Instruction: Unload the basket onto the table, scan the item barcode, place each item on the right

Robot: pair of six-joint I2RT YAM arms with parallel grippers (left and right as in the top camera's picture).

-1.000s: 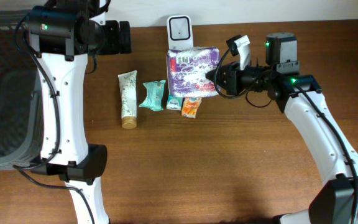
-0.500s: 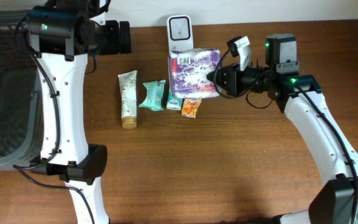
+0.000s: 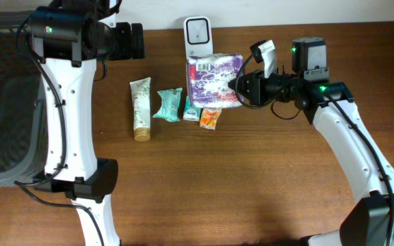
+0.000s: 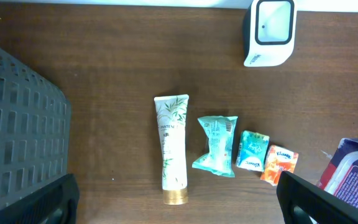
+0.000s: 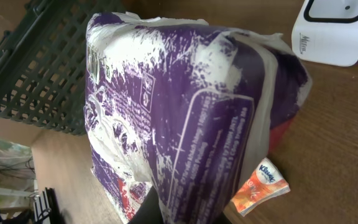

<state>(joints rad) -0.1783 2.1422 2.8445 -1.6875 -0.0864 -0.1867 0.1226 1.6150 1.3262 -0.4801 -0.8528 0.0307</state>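
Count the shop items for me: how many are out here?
5. A cream tube, teal pouch, small teal packet and orange tissue pack lie in a row; the purple pack is held by the right gripper. Others may hide beneath it.

You are looking at a brown wooden tabletop [image 4: 104, 68] carrying a row of small goods.
A white scanner [image 4: 269, 31] is standing at its far edge. In front, a cream tube [image 4: 173, 158], teal pouch [image 4: 216, 144], small teal packet [image 4: 252, 150] and orange tissue packet [image 4: 278, 165] are lying side by side, and a dark mesh basket [image 4: 17, 124] is sitting left.
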